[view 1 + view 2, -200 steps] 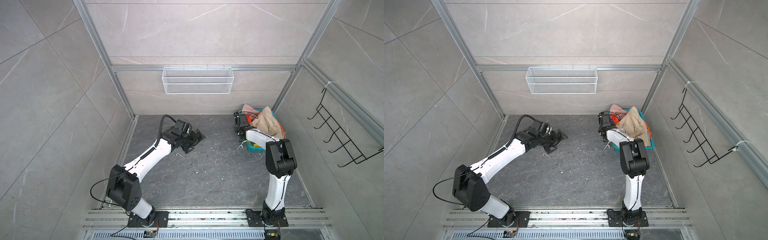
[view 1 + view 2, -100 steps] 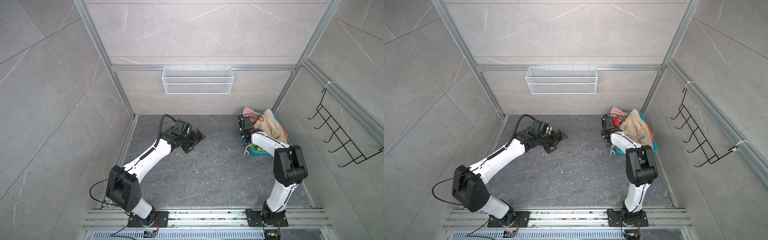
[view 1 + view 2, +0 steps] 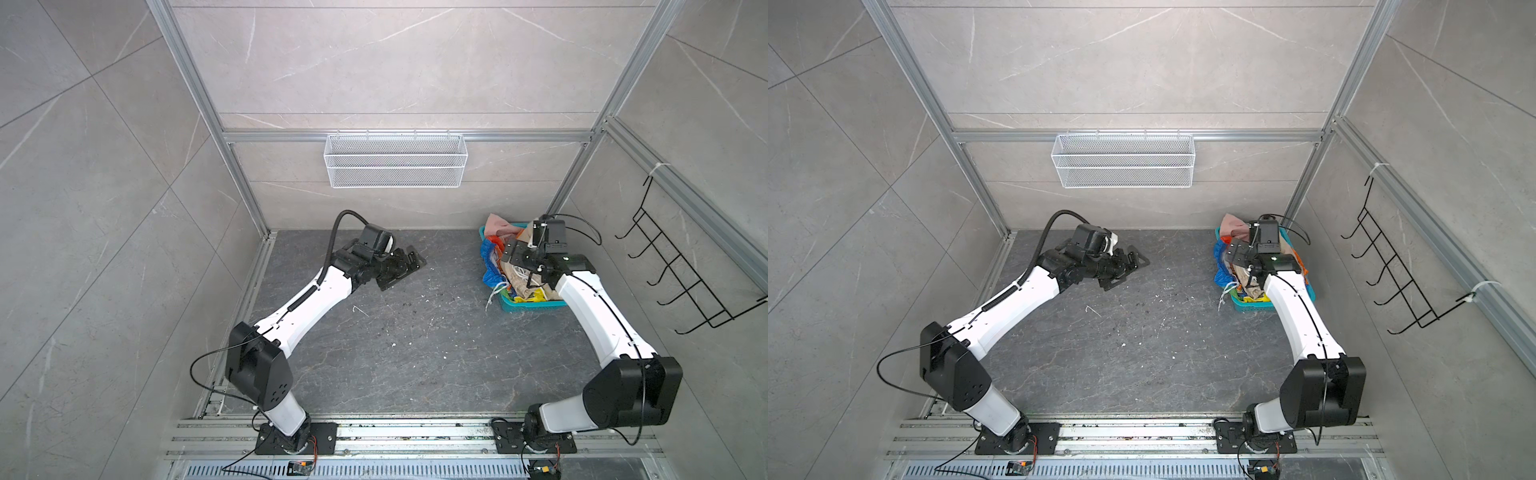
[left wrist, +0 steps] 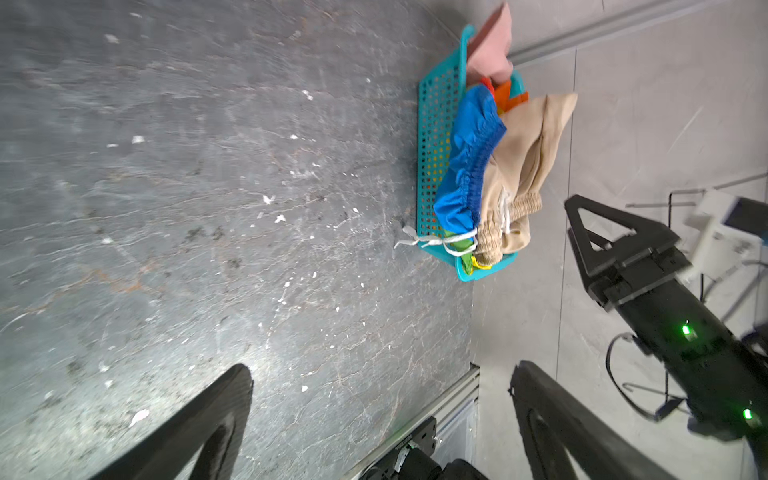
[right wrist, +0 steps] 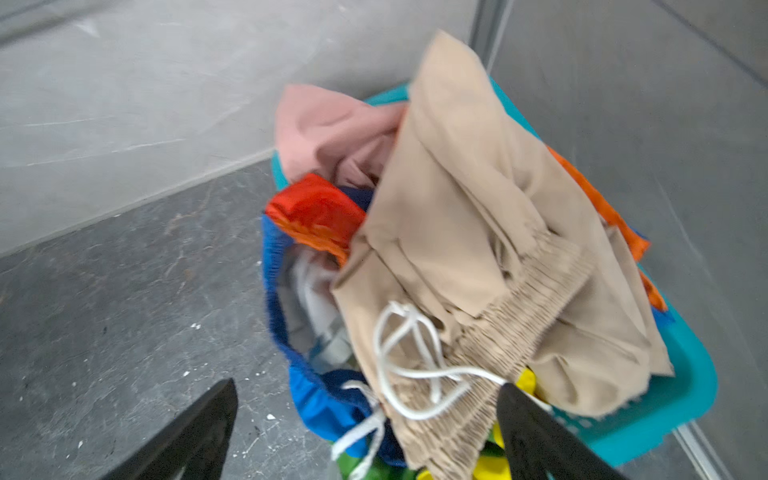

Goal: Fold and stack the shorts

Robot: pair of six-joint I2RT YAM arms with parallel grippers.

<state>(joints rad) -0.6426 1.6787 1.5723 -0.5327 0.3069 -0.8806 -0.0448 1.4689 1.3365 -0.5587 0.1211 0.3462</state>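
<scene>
- My right tool [image 5: 365, 384] hangs spread wide, empty, just over the teal basket [image 5: 685, 386] — placed, I judge, to pick a first pair.
- The basket, in the worktop's [image 3: 415, 340] far corner, holds all three unfolded: beige shorts [image 5: 478, 208] on top, rainbow-striped shorts [image 5: 316, 212] beneath, pink shorts [image 5: 324, 129] at the far end.
- My left tool [image 3: 401, 270] hovers open over the worktop, well apart.

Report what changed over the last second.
The right end effector swung from beside the teal basket to above the shorts and opened; it holds nothing. The left end effector stayed open above the table; the shorts stayed in the basket.
</scene>
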